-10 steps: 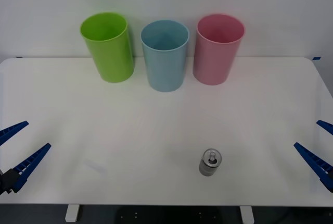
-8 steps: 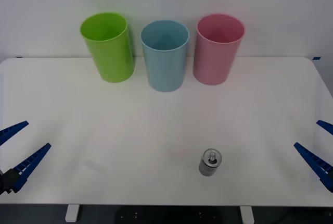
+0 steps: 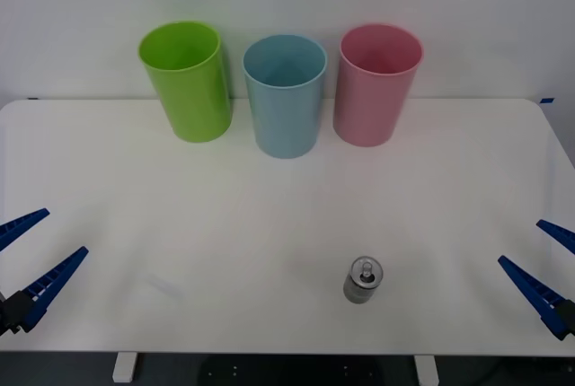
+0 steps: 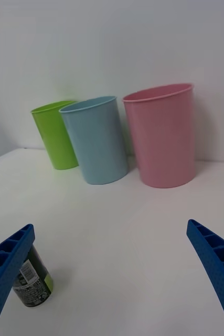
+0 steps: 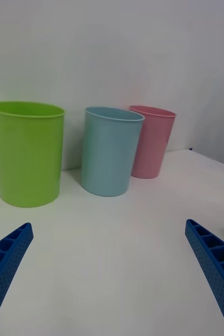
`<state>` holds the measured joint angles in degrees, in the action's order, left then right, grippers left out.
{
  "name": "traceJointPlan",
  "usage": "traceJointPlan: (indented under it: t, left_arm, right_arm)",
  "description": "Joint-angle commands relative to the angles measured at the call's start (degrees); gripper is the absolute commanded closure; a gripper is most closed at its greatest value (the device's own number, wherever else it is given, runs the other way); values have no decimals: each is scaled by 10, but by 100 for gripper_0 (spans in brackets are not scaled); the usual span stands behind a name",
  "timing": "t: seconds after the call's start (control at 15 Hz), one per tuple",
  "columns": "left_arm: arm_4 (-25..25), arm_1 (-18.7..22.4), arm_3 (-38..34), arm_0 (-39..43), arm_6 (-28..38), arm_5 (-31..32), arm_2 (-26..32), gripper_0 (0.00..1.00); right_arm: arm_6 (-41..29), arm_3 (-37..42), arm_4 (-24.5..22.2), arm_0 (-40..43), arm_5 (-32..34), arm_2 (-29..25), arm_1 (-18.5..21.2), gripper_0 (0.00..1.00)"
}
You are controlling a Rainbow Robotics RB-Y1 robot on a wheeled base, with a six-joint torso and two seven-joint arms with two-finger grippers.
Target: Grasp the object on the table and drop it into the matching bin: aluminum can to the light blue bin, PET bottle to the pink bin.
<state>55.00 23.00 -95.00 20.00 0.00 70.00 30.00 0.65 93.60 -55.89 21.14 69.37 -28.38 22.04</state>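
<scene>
the aluminum can stands upright on the white table, near the front edge and a little right of centre, its pull-tab top facing up. in the right wrist view the can shows a dark label band with a green patch, partly behind one blue finger.

three bins stand in a row at the far side of the table, close to the wall: the lime green bin on the left, the light blue bin in the middle and the pink bin on the right. all three are upright with open rims, just beside one another, and well apart from the can.

the left gripper hovers at the near left edge of the table with its blue ribbed fingers spread apart, holding nothing. the right gripper hovers at the near right edge, its fingers likewise wide apart and holding nothing. the can lies between the two grippers, nearer the right one, touching neither.
</scene>
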Motion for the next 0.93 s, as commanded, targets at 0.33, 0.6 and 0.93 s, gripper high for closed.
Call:
traceJointPlan:
  t: [0.33,0.6,0.93]
  left_arm:
    - [0,0,0,0,0,0,0,0]
    - [0,0,0,0,0,0,0,0]
    - [0,0,0,0,0,0,0,0]
  right_arm:
    - [22,-47,0,-2,60,6,33,0]
    - [69,-83,0,-12,100,12,51,0]
    - [164,-127,0,-26,100,46,71,0]
